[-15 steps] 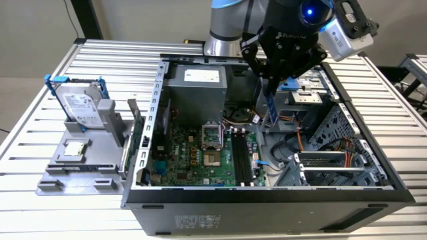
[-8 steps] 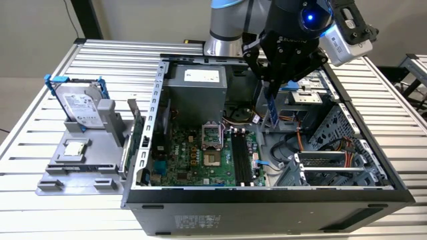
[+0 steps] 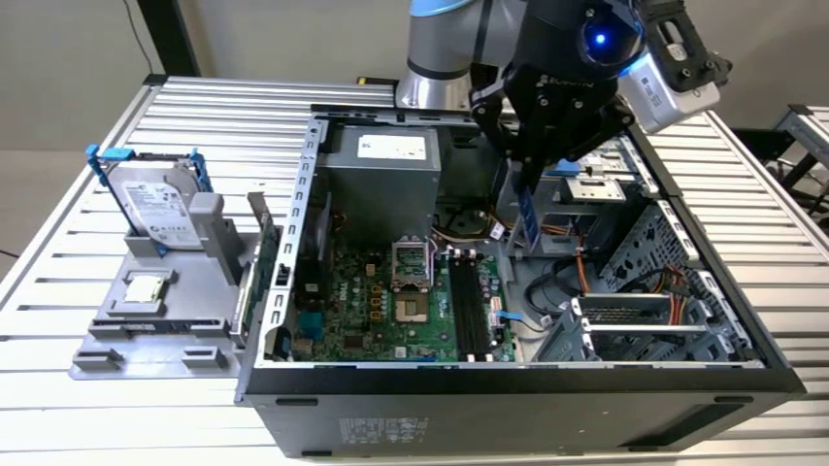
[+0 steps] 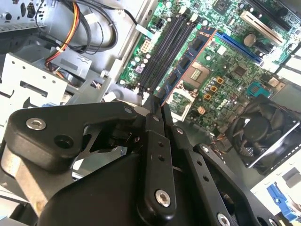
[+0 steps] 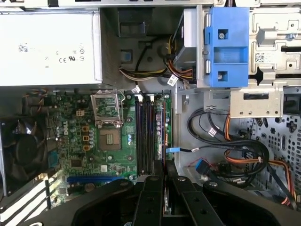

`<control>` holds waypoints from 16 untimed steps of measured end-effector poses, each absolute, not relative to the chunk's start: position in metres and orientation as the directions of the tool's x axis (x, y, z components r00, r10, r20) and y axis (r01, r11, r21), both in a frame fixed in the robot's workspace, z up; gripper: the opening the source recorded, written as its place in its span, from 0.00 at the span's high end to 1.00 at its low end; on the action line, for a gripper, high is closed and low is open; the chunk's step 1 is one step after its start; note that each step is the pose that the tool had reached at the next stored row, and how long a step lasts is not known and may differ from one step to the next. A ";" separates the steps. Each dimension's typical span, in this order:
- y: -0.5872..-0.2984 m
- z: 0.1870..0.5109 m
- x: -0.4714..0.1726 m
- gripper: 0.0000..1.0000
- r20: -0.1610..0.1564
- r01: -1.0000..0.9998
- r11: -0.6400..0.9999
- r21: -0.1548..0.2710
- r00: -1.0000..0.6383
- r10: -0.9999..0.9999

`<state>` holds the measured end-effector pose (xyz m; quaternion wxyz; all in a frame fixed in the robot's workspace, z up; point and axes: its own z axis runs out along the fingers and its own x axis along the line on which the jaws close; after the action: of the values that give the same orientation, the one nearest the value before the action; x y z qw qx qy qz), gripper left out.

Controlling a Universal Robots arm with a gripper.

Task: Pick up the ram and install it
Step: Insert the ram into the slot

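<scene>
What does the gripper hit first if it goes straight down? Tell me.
Probably the motherboard near its black memory slots: the gripper, shut on the ram, hangs above them. Depth is unclear.

Robotics lab: slatted alu bench point(image 3: 725, 194), opened PC case point(image 3: 518, 388), parts fixture point(image 3: 155, 335).

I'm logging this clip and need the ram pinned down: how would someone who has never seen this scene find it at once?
Start at the open computer case in the middle of the slatted table, then look up to the black gripper hanging over its interior. The ram is the thin blue strip held vertically between its fingers, above the motherboard. Unlike the silver hard drive in blue brackets outside the case, it is narrow, flat and airborne.
</scene>
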<state>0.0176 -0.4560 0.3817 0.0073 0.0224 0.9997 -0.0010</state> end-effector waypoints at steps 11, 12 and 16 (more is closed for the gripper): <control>-0.456 0.366 0.018 1.00 -0.017 0.045 0.999 -0.001 -0.999 0.045; -0.456 0.364 0.018 1.00 -0.017 0.045 0.999 -0.001 -0.999 0.045; -0.456 0.357 0.018 1.00 -0.018 0.045 0.999 -0.001 -0.999 0.045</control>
<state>0.0176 -0.4560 0.3567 0.0087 0.0225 0.9997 -0.0007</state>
